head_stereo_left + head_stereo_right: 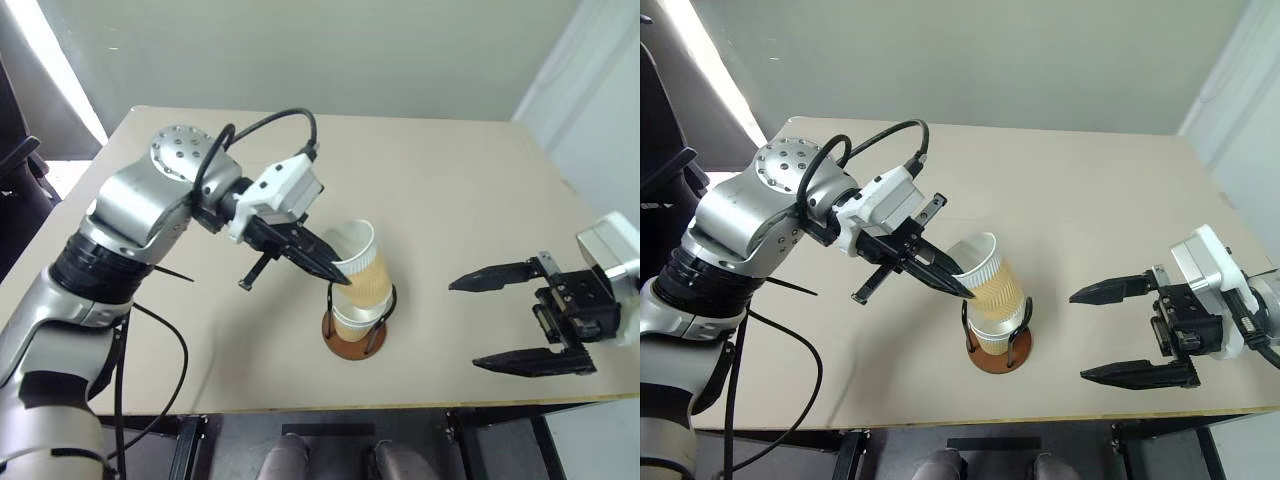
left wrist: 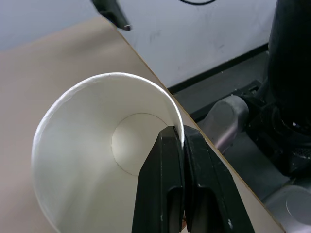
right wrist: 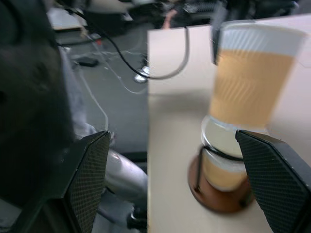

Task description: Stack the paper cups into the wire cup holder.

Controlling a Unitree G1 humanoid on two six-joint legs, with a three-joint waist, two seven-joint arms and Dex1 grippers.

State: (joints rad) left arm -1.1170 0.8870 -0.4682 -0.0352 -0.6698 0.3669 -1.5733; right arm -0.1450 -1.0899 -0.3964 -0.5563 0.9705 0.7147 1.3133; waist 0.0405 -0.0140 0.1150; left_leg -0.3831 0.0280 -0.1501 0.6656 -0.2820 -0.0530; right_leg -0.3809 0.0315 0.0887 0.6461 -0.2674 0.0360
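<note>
Left hand (image 1: 335,271) pinching cup (image 1: 358,264) rim

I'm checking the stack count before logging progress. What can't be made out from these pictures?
- How many paper cups sit in the wire cup holder: head views, the tilted cup pinched by the left gripper covers them.
- Whether that cup has entered the stack: right wrist view, blurred.
- The open right gripper's wrist: cut off by the edge.

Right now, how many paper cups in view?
2 for sure: one tilted cup pinched at the rim by the left gripper, over one seated cup in the wire cup holder. Another may be nested, hidden.
</note>
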